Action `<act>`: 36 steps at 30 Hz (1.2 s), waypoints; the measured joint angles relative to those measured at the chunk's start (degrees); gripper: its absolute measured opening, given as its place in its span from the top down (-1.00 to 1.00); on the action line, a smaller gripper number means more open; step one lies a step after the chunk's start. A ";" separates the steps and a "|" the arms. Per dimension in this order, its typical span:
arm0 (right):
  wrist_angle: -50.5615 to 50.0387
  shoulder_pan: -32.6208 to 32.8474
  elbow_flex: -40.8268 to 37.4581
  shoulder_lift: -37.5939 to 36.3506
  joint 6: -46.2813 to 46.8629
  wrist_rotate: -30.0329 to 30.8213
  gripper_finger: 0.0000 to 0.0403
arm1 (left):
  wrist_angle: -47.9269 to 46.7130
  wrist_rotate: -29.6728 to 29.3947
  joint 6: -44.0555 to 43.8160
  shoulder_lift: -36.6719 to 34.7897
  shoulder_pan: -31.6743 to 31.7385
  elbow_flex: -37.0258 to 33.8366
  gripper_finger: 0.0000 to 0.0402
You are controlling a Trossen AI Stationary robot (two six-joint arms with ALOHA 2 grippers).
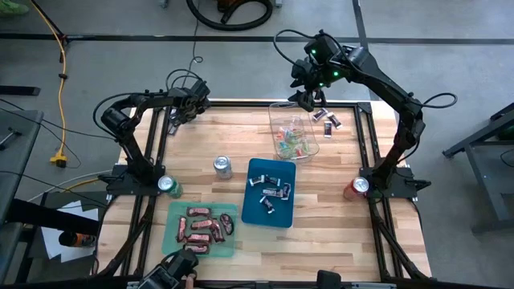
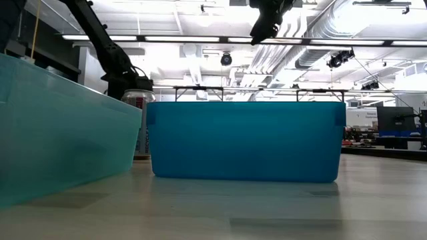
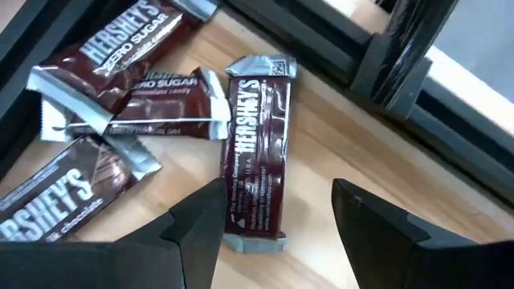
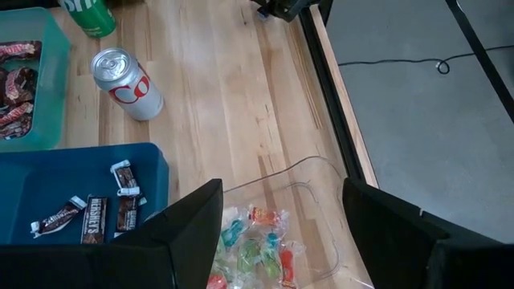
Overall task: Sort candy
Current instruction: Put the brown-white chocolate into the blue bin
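My left gripper [image 1: 186, 106] [image 3: 277, 221] hovers open at the table's far left corner. Several dark brown Hershey's bars lie flat on the wood there, and one bar [image 3: 257, 152] has its end between the fingers, untouched. My right gripper [image 1: 310, 98] [image 4: 281, 217] is open and empty, high above the clear container [image 1: 293, 132] of bright red, green and blue sweets [image 4: 257, 249]. The blue tray [image 1: 269, 193] holds dark silver-ended bars [image 4: 92, 217]. The teal tray [image 1: 201, 229] holds red-brown bars. A few dark pieces [image 1: 325, 119] lie on the table right of the clear container.
A silver soda can [image 1: 222, 166] [image 4: 127, 84] stands behind the teal tray. A green can [image 1: 167, 185] sits by the left arm's base and a red can [image 1: 359, 187] by the right arm's base. Black frame rails [image 3: 321, 40] edge the table. In the low view the blue tray's wall [image 2: 247, 140] fills the middle.
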 joint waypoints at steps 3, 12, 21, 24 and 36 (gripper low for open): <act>0.00 0.00 0.00 0.00 0.26 0.00 -0.25 | -1.25 0.00 0.01 -0.02 -0.43 0.00 -0.05; 0.00 0.00 0.00 0.00 1.59 -0.08 -0.25 | -3.69 -0.94 2.00 -0.07 -3.63 -2.01 0.18; 0.00 0.00 0.00 0.00 3.00 -0.13 -0.25 | -4.06 -1.73 5.76 -1.14 -8.90 -3.96 0.95; 0.00 0.00 0.00 0.00 2.96 -0.13 -0.25 | -5.14 -0.04 8.57 -3.42 -10.09 -4.24 0.91; 0.00 0.00 -0.02 0.00 2.98 -0.07 -0.25 | -3.84 -1.09 27.01 -34.19 -13.76 -4.11 0.97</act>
